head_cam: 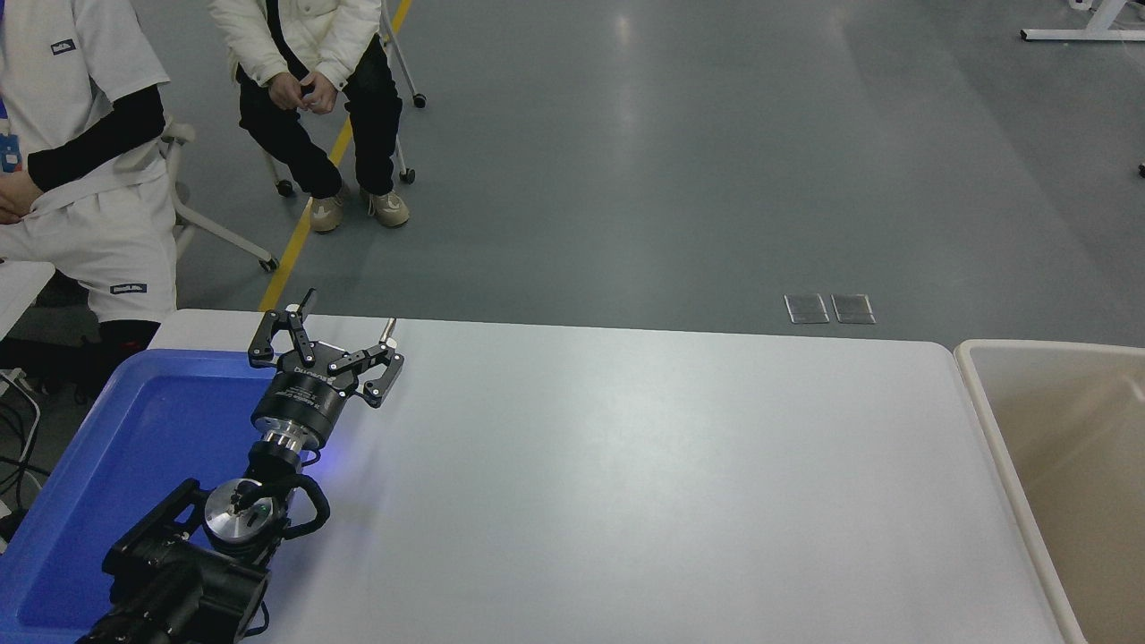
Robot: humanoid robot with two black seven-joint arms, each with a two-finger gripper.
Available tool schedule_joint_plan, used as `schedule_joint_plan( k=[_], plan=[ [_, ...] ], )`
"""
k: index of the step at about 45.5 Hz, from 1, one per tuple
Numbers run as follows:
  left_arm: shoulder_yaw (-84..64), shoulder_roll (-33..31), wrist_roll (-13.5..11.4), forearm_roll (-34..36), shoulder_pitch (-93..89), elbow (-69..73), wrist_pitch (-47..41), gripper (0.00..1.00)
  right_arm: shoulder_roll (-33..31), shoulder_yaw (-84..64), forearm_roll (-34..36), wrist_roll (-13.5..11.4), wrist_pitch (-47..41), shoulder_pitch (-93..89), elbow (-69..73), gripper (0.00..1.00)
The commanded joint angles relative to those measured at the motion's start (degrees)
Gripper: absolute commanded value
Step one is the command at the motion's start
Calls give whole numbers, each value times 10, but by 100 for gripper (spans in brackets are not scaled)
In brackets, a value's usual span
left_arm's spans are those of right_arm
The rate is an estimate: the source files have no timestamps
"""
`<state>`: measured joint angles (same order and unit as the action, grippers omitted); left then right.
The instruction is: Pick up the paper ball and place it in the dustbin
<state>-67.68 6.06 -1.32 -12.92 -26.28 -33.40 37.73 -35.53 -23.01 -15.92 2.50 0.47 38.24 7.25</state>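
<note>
Black left claw (344, 324): spread wide, parked over the bright blue plastic tray (134, 429)
White counter (644, 483): bare middle
Beige plastic dustbin (984, 394): right edge
Paper ball: unseen

The dustbin (984, 420), a large beige plastic bin with a pale rounded rim and a smooth tan inside, stands upright and open-topped at the right end of the table, cut off by the right and near edges, and no paper ball shows inside it.
</note>
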Motion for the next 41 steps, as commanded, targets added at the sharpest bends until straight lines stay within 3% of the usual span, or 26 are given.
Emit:
schedule_joint_plan(
  k=[1,27,41],
  plan=[
    [0,0,0,0,0,0,1,99,5,11,1,0,-3,-16,-8,100],
    [0,0,0,0,0,0,1,99,-17,30,0,2,-8,54,22,100],
    [0,0,0,0,0,0,0,99,-93,322,-9,7,-8,129,184,100]
  ],
)
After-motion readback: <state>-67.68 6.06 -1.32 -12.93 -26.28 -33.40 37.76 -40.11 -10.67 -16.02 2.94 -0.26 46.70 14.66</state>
